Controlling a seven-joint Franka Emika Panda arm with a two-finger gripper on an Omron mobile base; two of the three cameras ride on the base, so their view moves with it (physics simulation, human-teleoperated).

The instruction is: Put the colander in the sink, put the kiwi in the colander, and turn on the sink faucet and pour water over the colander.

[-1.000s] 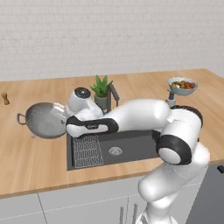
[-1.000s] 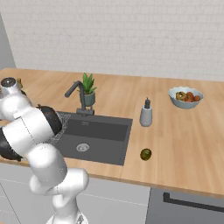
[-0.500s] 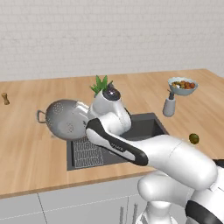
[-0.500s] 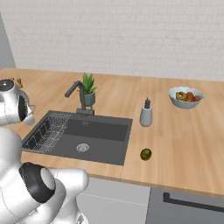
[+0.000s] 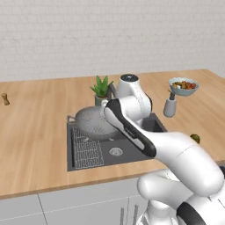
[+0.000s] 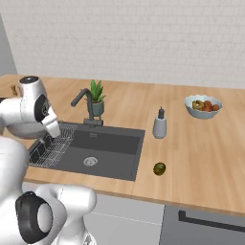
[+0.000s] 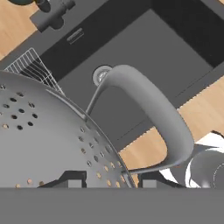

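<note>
left base view: one colander (image 5: pixel 93 123), one kiwi (image 5: pixel 194 139)

Grey perforated colander (image 5: pixel 93 124) above sink (image 5: pixel 132 154); kiwi (image 6: pixel 159 168) on counter.

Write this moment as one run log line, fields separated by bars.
phase: carry | gripper: shut on colander rim | colander: over sink | kiwi: on counter | faucet: untouched

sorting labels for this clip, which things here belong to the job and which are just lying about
Job:
- round grey perforated metal colander, held by the tool
- small olive-brown oval kiwi
- dark grey rectangular sink
- slim dark angular faucet

Lying about:
- green potted plant
- pale blue-grey fruit bowl
- grey soap dispenser bottle
</note>
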